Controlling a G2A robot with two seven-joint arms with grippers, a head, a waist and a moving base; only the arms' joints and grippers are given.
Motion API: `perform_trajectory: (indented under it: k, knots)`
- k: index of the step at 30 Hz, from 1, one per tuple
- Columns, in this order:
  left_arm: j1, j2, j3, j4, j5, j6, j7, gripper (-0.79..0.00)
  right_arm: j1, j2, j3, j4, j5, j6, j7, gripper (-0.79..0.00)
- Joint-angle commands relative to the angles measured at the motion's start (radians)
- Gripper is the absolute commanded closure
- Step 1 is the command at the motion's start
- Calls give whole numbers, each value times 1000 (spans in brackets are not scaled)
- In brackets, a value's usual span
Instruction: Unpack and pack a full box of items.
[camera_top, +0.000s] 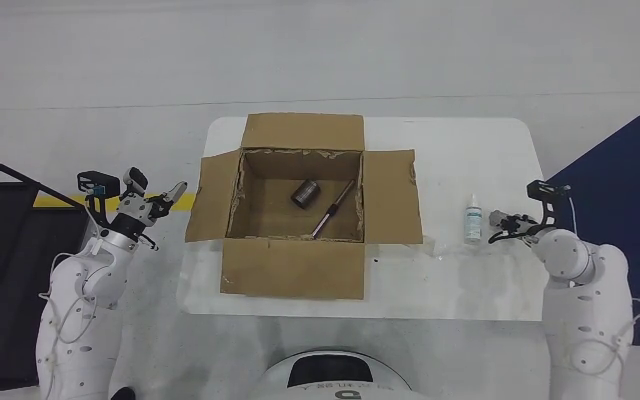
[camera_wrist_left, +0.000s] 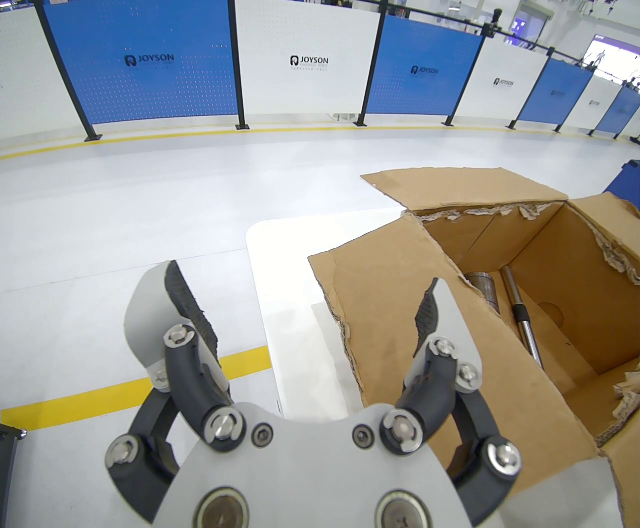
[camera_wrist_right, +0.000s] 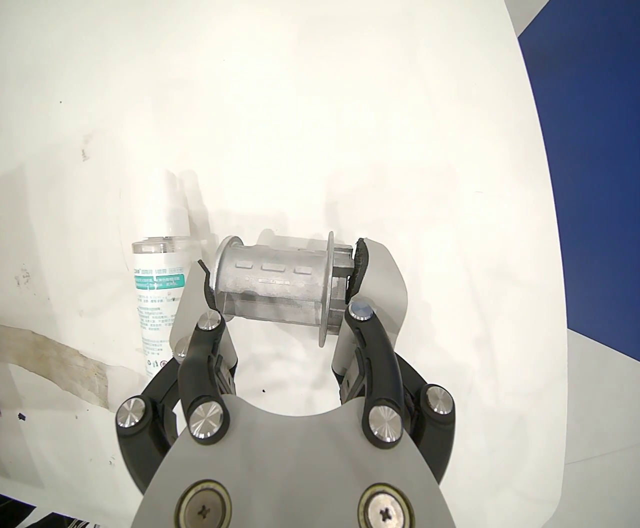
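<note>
We see a pale grey floor, a yellow line curving across it, blue and white fence panels on black posts beyond, a white round-cornered table.

light: bright, even — overhead | shadows: soft, faint | glare: white table washed | edges: wrist views bowed

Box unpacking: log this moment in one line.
right claw shut on metal spool beside spray bottle | left claw open by box | cylinder, rod inside
</note>
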Motion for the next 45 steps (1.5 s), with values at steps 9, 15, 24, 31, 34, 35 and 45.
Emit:
perform_trajectory:
  k: [9,15,24,31,34,35,45]
  knots:
    - [0,0,0,0,0,0,0,-785,-29,3,-27,-49,-17,35,-11,-277]
    - [0,0,0,0,0,0,0,-785,-43,5,-41,-77,-28,59,-10,-332]
    - [0,0,0,0,0,0,0,-785,-49,9,-52,-90,-28,83,2,-391]
    - [0,0,0,0,0,0,0,-785,-45,12,-65,-92,-35,99,20,-499]
    - [0,0,0,0,0,0,0,-785,-43,13,-72,-92,-38,105,28,-600]
    - [0,0,0,0,0,0,0,-785,-41,14,-75,-91,-40,107,32,-637]
    - [0,0,0,0,0,0,0,-785,-39,18,-84,-91,-34,115,31,-662]
